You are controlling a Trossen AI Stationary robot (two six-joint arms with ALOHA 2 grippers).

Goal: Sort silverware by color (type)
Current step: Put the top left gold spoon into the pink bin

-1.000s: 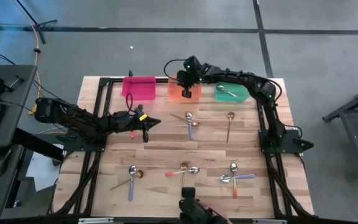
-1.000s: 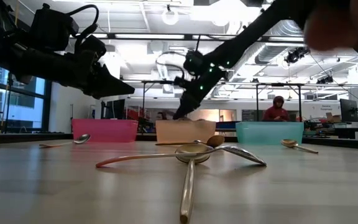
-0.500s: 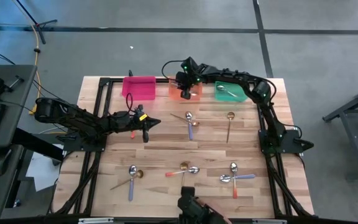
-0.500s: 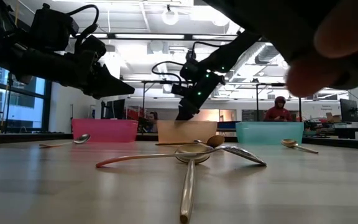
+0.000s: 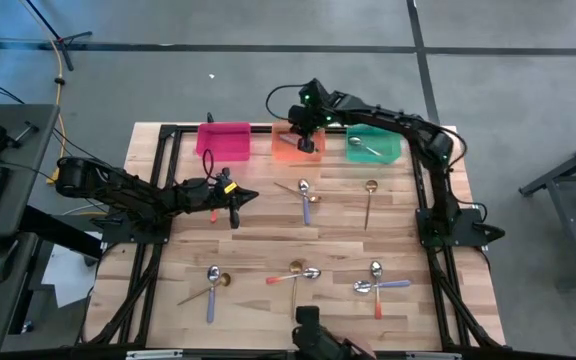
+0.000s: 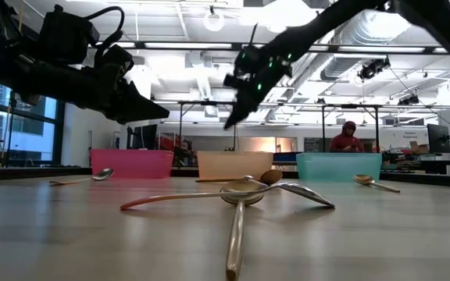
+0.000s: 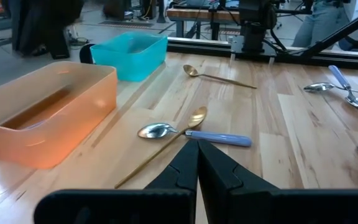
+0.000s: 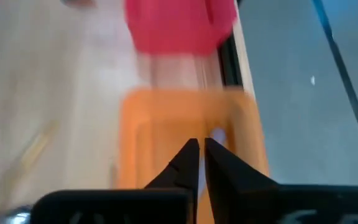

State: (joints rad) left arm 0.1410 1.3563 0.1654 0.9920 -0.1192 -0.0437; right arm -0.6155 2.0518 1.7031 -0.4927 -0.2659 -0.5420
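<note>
Both grippers have their jaws closed to a thin slit and hold nothing. On the wooden table (image 5: 258, 235), three bins stand in a row along the far edge: a pink bin (image 5: 224, 139) on the left, an orange bin (image 5: 288, 147) in the middle and a teal bin (image 5: 373, 147) on the right.

From the right side, the right arm reaches across the far edge, and the right gripper (image 5: 305, 140) hangs above the orange bin, well clear of its rim in the low view. The left arm lies over the left half of the table, and the left gripper (image 5: 236, 212) hovers above bare wood, pointing toward the centre.

One spoon (image 5: 366, 150) lies inside the teal bin. In the right wrist view a pale shape shows inside the orange bin, too blurred to name.

The rest of the silverware lies loose on the table. Near the middle, a blue-handled spoon (image 5: 305, 193) crosses a gold spoon. Right of them, another gold spoon (image 5: 369, 199) lies alone. Along the near side are three small crossed clusters: one at the left (image 5: 213, 282), one at the centre (image 5: 298, 273) and one at the right (image 5: 377, 281).
</note>
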